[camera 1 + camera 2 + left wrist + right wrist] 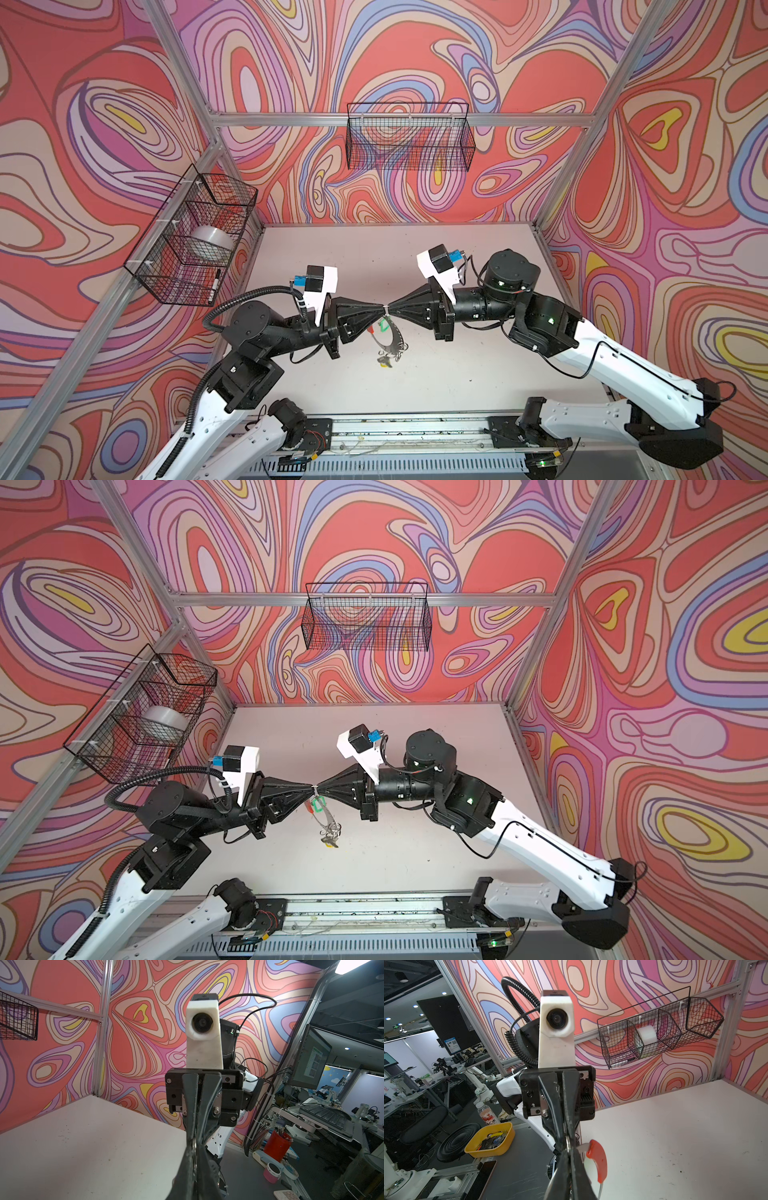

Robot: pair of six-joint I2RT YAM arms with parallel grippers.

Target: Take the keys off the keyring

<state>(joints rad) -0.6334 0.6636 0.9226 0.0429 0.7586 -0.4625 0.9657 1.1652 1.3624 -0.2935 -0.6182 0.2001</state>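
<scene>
Both arms are raised over the white table, fingers levelled and meeting tip to tip above its middle.

Right gripper: jaws clenched on a small silver split ring that sits exactly where the two tips meet. The right wrist view shows the same split ring nipped at the tip.

Left gripper: tips are at that same ring and drawn nearly together. I cannot tell whether they grip it or merely touch it.

Keyring: off the table, hanging from the pinched split ring. Its long axis runs from the fingertips down, which in both top views reads as toward the near table edge. It is seen nearly edge-on from above. The red segment is at the upper end, on the left arm's side, and in the right wrist view it lies just beside the tips.

Green-tagged key: high on the ring, just under the pinch.

Yellow-tagged key: at the lowest end, bunched with spare split rings. Which way the blades point is too small to read. Contact with the table: cannot tell.
</scene>
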